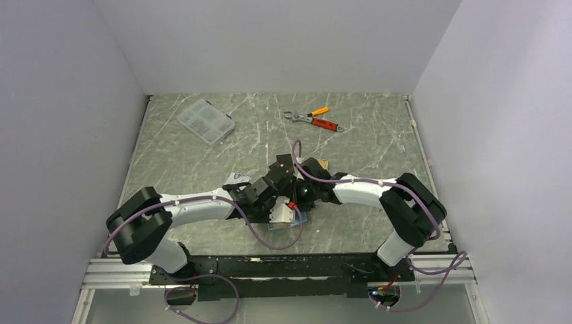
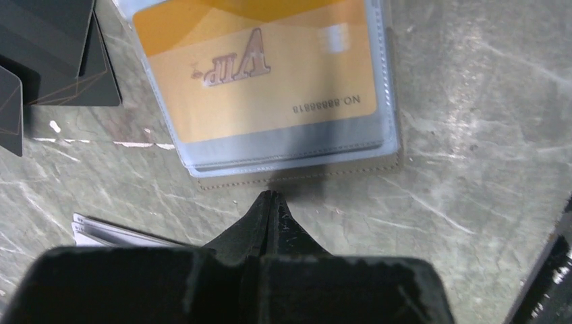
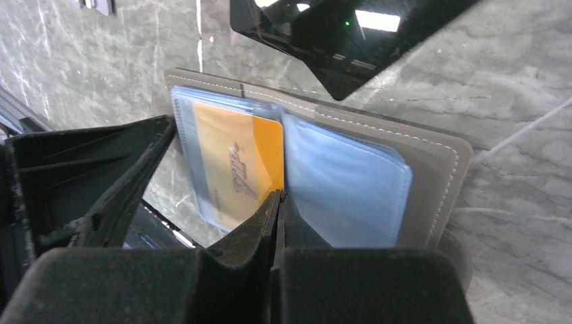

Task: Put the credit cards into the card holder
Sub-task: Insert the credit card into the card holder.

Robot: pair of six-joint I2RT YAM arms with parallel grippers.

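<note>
Shut black fingers fill the foreground of both wrist views, and neither pair holds anything. The left gripper (image 2: 272,197) has its jaws pressed together, tips on or just above the table (image 2: 472,135) right beside the near edge of the card holder (image 2: 297,177); whether they touch it I cannot tell. The right gripper (image 3: 278,197) is likewise clamped on nothing, its tips over the holder's middle fold, between the two blue-grey sleeve pages.

The holder lies open and flat between the two arms, near the front of the table. One orange-gold card (image 2: 270,88) already sits inside a clear sleeve on one page. A black card (image 3: 351,40) lies on the table just beyond the holder, apart from it. The left wrist view shows dark cards (image 2: 61,54) overlapping beside the holder and pale card edges (image 2: 108,233) close to the left fingers.

The cards look thin, stiff and glossy. Flat on hard stone they probably give the jaws little to bite, so a raised or overlapping edge is the best place to pinch, by the short end. The holder seems light and soft, so it likely skids or folds unless one arm pins it, and the floppy sleeve mouth needs a card fed in squarely, corner first.

Far back lie a wrench and pliers (image 1: 313,120) and a clear box (image 1: 206,121).
</note>
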